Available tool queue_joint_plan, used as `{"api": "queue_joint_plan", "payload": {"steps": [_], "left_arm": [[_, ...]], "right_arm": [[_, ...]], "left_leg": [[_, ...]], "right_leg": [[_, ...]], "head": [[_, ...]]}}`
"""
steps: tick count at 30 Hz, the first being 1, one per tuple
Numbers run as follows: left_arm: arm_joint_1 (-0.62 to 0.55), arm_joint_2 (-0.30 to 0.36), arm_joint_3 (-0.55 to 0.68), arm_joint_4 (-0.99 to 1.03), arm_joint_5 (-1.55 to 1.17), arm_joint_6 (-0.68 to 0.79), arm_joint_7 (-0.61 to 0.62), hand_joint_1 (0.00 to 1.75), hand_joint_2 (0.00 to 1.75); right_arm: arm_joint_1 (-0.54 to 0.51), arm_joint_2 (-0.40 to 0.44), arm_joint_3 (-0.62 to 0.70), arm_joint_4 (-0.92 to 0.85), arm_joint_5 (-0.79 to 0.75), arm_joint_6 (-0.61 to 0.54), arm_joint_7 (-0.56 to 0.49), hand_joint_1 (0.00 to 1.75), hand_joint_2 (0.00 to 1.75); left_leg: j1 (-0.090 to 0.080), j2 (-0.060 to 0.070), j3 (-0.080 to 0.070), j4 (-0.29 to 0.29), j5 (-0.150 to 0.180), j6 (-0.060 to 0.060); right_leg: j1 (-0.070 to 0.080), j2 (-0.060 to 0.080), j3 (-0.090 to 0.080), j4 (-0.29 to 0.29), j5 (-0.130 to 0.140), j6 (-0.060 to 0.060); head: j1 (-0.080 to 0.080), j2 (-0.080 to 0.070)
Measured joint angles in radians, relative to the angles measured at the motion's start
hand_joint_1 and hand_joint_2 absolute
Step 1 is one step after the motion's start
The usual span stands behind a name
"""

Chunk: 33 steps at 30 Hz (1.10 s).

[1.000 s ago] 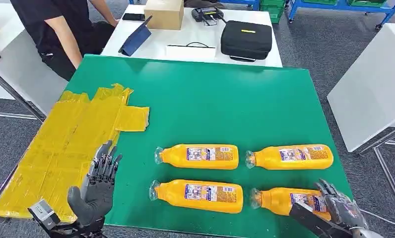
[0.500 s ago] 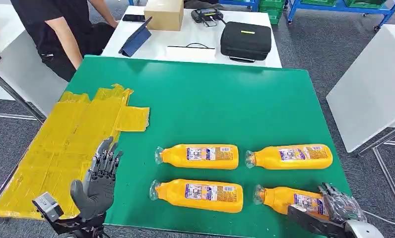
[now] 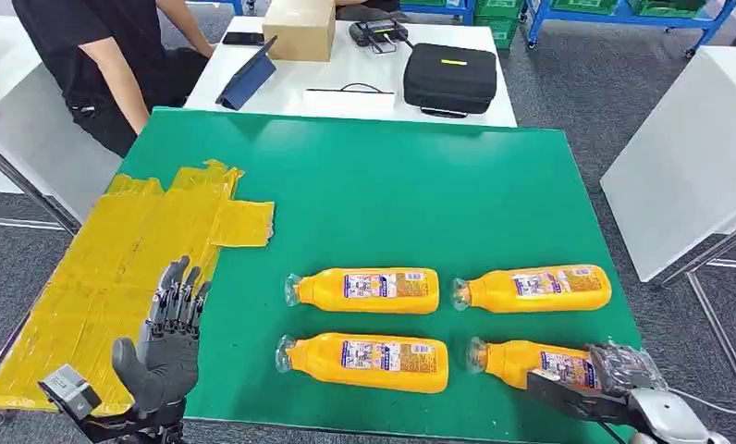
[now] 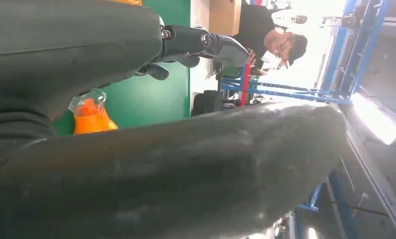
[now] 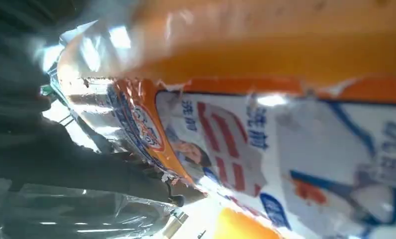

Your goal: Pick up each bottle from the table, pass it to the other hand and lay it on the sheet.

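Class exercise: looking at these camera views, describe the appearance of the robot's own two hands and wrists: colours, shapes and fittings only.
The left hand has a smooth grey palm and thick grey thumb, with darker, segmented mechanical fingers. A small grey boxy unit sits at its wrist. The right hand looks grey and metallic, with a black bar-like part and a rounded silver wrist.

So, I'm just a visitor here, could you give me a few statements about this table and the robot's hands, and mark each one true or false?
1. Four orange bottles lie on the green table. True.
2. One bottle already lies on the yellow sheet. False: the sheet bears no bottle.
3. The right hand is at the near right bottle. True: its fingers are around the bottle's base end.
4. The left hand holds a bottle. False: it holds nothing, fingers apart, raised over the sheet's edge.
5. The bottles stand upright. False: all lie on their sides, caps toward the sheet.
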Motion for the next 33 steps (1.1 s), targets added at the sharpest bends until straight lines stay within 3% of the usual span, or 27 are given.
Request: {"api": "queue_joint_plan", "payload": {"steps": [11, 18, 28, 29, 33], "left_arm": [[0.062, -0.053, 0.076, -0.052, -0.035, -0.040, -0.004, 0.00, 0.00], [0.083, -0.085, 0.115, -0.067, -0.018, -0.057, -0.019, 0.00, 0.00], [0.084, -0.101, 0.137, -0.072, -0.005, -0.060, -0.019, 0.00, 0.00], [0.084, -0.102, 0.137, -0.072, -0.003, -0.060, -0.019, 0.00, 1.75], [0.085, -0.111, 0.142, -0.074, -0.004, -0.059, -0.016, 0.00, 1.75]], "right_arm": [[-0.027, 0.066, -0.055, -0.039, -0.372, -0.077, -0.151, 1.75, 1.75], [-0.013, 0.091, -0.158, -0.182, -0.719, -0.151, -0.308, 1.75, 1.75], [0.016, 0.119, -0.254, -0.307, -0.761, -0.154, -0.325, 1.75, 1.75], [0.017, 0.121, -0.257, -0.310, -0.762, -0.156, -0.328, 1.75, 1.75], [0.037, 0.130, -0.281, -0.348, -0.755, -0.207, -0.355, 1.75, 1.75]], "left_leg": [[0.000, -0.003, -0.009, 0.000, 0.008, 0.002], [0.000, -0.006, -0.015, 0.000, 0.008, 0.002], [0.000, -0.006, -0.017, 0.000, 0.008, 0.002], [0.000, -0.006, -0.017, 0.000, 0.008, 0.002], [0.000, -0.006, -0.018, 0.000, 0.008, 0.002]], "right_leg": [[0.000, -0.002, -0.007, 0.001, 0.005, 0.003], [-0.001, -0.005, -0.012, 0.001, 0.005, 0.003], [-0.001, -0.005, -0.015, 0.001, 0.005, 0.003], [-0.001, -0.005, -0.015, 0.001, 0.005, 0.003], [-0.001, -0.005, -0.015, 0.001, 0.005, 0.003]], "head": [[0.000, 0.000], [-0.001, 0.000], [0.000, 0.000], [0.000, 0.000], [0.000, 0.000]]}}
